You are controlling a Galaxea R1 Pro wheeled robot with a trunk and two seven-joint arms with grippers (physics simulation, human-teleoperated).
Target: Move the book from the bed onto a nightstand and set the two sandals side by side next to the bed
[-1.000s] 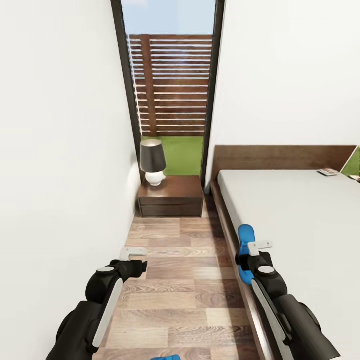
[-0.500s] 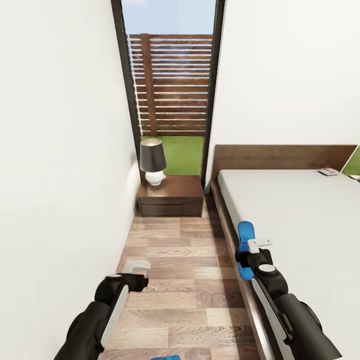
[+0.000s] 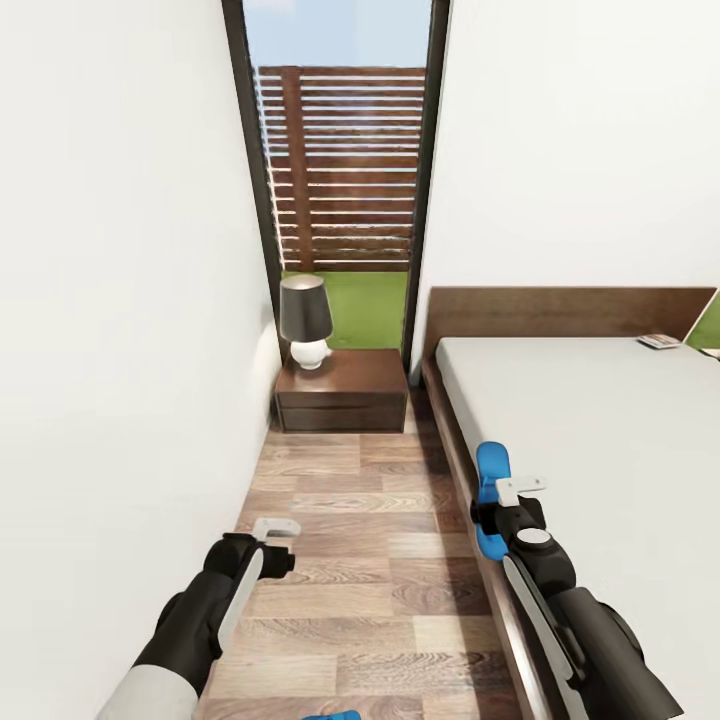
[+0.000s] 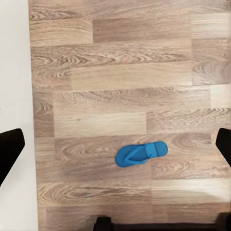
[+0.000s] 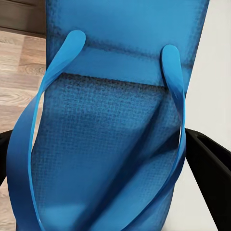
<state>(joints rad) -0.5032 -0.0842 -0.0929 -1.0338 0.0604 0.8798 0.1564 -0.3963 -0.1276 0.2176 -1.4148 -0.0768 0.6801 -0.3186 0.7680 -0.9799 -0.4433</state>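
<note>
Right gripper point(image 3: 492, 515): clamped on one blue sandal point(image 3: 489, 497), which is carried lengthwise above the edge of the bed point(image 3: 600, 440), over the frame's near side rail. In the right wrist view the sandal's sole and straps point(image 5: 110, 144) sit between the dark fingers point(image 5: 211, 168); judged held this way so it can be lowered flat to the floor. Left gripper point(image 3: 275, 540): jaws apart and holding nothing, hanging over the plank floor point(image 3: 350, 600) between wall and bed. The left wrist view looks straight down on the second sandal point(image 4: 141, 154), lying flat on the boards, apart from the fingers; the open stance suits a descent onto it or marking the spot for its mate. Outward: the nightstand point(image 3: 342, 392) with a lamp point(image 3: 306, 323) stands at the bed's head. The book point(image 3: 658, 342) rests at the far corner of the mattress, not yet moved
</note>
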